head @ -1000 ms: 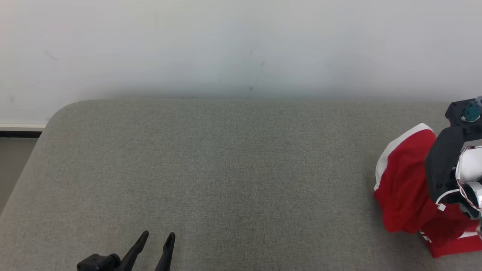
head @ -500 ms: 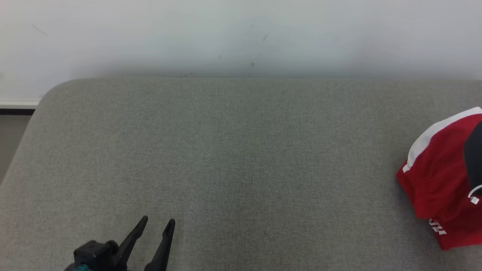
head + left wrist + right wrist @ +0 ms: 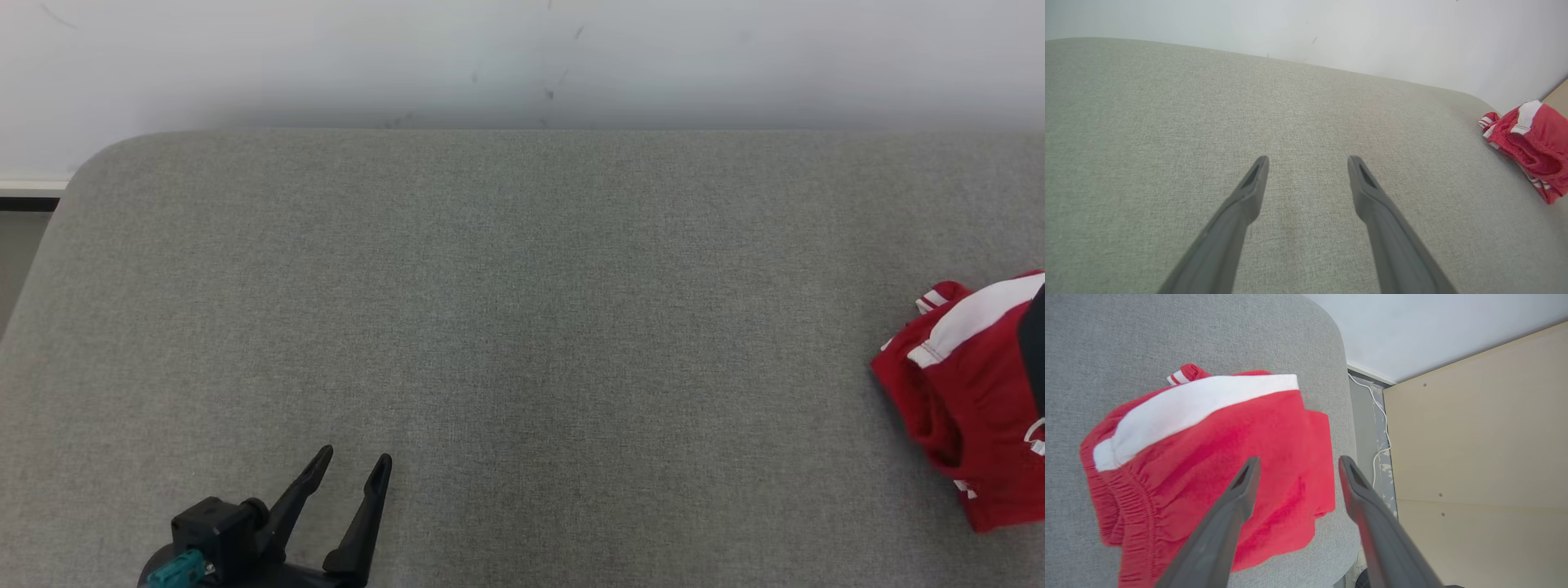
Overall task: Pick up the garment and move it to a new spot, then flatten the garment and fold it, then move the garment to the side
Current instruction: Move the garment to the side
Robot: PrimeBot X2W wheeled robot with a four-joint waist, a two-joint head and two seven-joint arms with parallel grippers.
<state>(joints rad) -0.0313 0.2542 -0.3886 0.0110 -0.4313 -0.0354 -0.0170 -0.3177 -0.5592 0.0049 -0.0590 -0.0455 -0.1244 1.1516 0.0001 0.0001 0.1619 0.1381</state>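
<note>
The garment [image 3: 971, 392] is a bunched red piece with a white stripe and an elastic waistband. It lies on the grey padded surface [image 3: 522, 327] at its far right end. In the right wrist view my right gripper [image 3: 1298, 460] hovers just above the garment [image 3: 1208, 457], jaws open with nothing between them. My left gripper [image 3: 355, 454] sits at the lower left of the head view, open and empty, far from the garment. The left wrist view shows the left gripper [image 3: 1308, 159] over bare fabric, with the garment [image 3: 1535, 139] at its far right.
A white wall [image 3: 522, 57] backs the surface. The surface's rounded right end [image 3: 1343, 396] drops off right beside the garment. Beyond it stand a beige panel [image 3: 1474, 437] and a white cable [image 3: 1378, 428] on the floor. The left corner [image 3: 90, 159] is rounded.
My right gripper has opened and let go of the garment, which has slumped down onto the surface. The head camera has shifted, so the whole picture moved. The left gripper stays open.
</note>
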